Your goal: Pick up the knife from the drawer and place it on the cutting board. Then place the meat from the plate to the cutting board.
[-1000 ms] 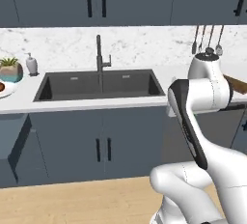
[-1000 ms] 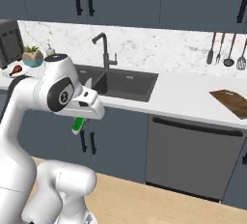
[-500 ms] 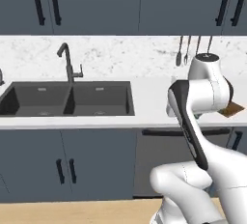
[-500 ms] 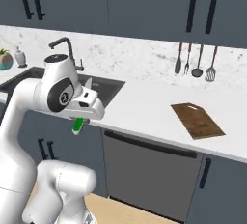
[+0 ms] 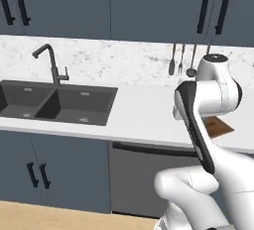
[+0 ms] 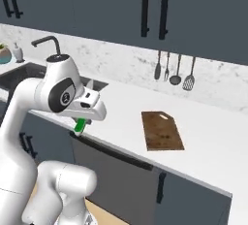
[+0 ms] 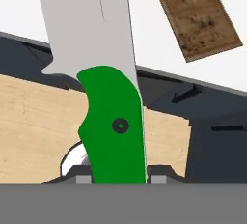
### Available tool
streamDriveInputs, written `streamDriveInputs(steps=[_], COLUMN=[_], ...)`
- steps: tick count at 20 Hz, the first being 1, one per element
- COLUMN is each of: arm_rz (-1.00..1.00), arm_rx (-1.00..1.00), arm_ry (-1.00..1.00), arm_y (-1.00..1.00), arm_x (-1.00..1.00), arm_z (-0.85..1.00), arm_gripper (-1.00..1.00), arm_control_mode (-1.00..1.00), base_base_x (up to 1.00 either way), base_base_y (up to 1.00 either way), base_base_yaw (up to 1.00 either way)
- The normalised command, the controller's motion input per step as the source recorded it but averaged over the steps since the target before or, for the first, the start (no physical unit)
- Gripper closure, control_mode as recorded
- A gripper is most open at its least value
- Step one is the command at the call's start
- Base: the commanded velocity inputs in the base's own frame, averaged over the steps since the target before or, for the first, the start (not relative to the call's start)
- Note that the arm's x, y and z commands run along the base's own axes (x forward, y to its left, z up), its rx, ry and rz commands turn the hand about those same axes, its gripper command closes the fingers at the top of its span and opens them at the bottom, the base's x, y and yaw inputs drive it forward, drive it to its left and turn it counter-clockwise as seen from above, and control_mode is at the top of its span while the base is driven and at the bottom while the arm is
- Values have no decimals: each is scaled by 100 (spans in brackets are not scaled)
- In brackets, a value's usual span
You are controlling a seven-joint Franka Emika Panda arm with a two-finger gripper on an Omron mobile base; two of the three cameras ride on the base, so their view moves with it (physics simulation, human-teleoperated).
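Leftmost in the right base view: sink [image 6: 19, 73] with dark faucet [image 6: 48, 42]. Next, gripper [image 6: 83, 122] clamped on knife [image 6: 80, 127], green handle poking out below the hand, held in front of the white counter [image 6: 208, 136] edge. Further right, cutting board [image 6: 162, 130] flat on counter, well apart from knife. Hand view: pale blade pointed past counter edge, board corner up right. Utensils [image 6: 174, 69] hung on wall.

2 base views share the counter [image 5: 144, 112]; hand view looks down close.
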Motion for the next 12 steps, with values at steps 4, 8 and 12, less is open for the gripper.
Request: streamDriveInputs(steps=[4, 8, 12], arm_rz=[0, 0, 0], arm_rx=[0, 0, 0], arm_ry=[0, 0, 0], arm_y=[0, 0, 0], arm_x=[0, 0, 0], arm_z=[0, 0, 0], arm_gripper=[100, 100, 100], arm_control_mode=[100, 100, 100], base_base_x=[18, 2, 19], base_base_y=[-53, -44, -75], base_base_yaw=[48, 45, 44])
